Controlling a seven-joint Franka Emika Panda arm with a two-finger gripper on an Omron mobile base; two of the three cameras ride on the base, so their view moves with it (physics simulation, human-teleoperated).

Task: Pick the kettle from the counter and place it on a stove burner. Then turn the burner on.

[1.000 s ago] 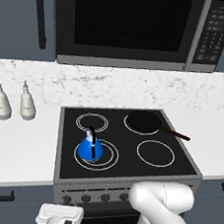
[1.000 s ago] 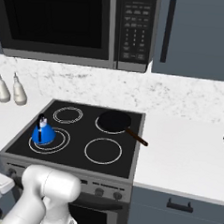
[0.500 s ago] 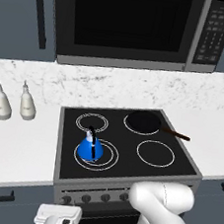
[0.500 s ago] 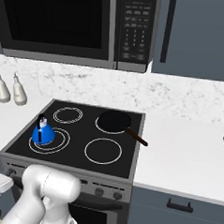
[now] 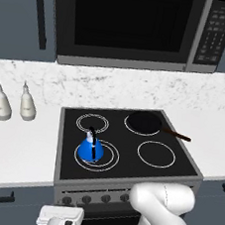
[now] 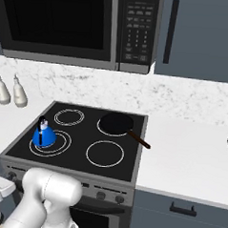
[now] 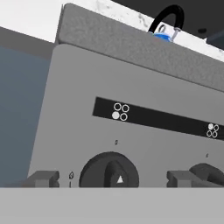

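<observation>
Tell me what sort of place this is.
A home-style kitchen, rendered in simulation. A black glass cooktop carries a blue kettle and a dark pan, a microwave hangs above, and white counter runs over dark cabinets.

1. The left base view looks forward and down from behind the arm, on its left, over the cooktop (image 5: 125, 146) and the counter (image 5: 15, 145).
2. The right base view looks at the same cooktop (image 6: 81, 140) from the right side; both views share the kettle (image 5: 90, 147), the stove burner (image 5: 97, 155) and the microwave (image 5: 130, 24).
3. The hand view is very close to the stove front and looks slightly upward at a knob (image 7: 109, 170).
</observation>
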